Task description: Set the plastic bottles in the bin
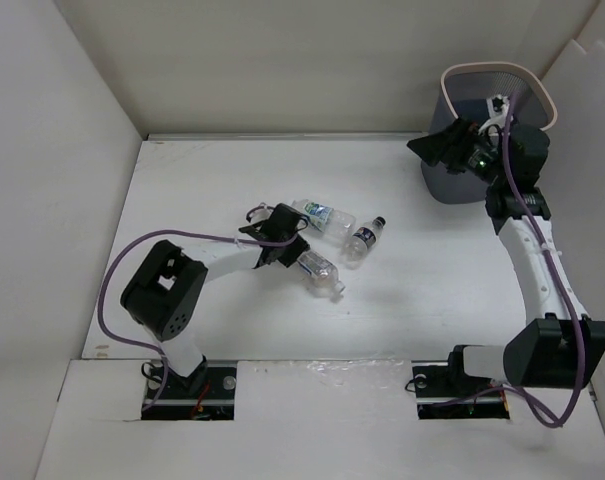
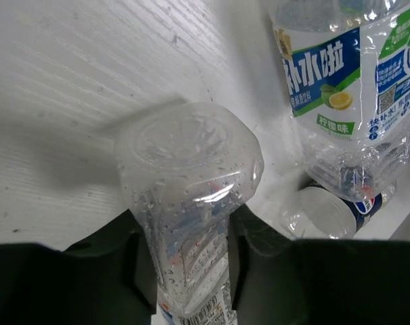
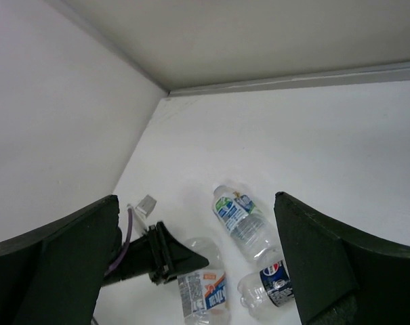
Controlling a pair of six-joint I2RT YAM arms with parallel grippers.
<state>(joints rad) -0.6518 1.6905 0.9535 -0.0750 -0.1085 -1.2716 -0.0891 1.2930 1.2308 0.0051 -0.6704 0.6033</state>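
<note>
left fingers clamped on clear crinkled plastic bottle; could lose it through wall buckling; right fingers spread.

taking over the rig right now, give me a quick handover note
The left gripper is shut on the red-labelled clear bottle, low at the table.
The right gripper is open and empty, up by the bin at far right.
Also on the table, side by side: lemon-drink bottle, Pepsi bottle.
Done: cannot tell, the bin's inside is hidden.
Left: these three bottles.
</note>
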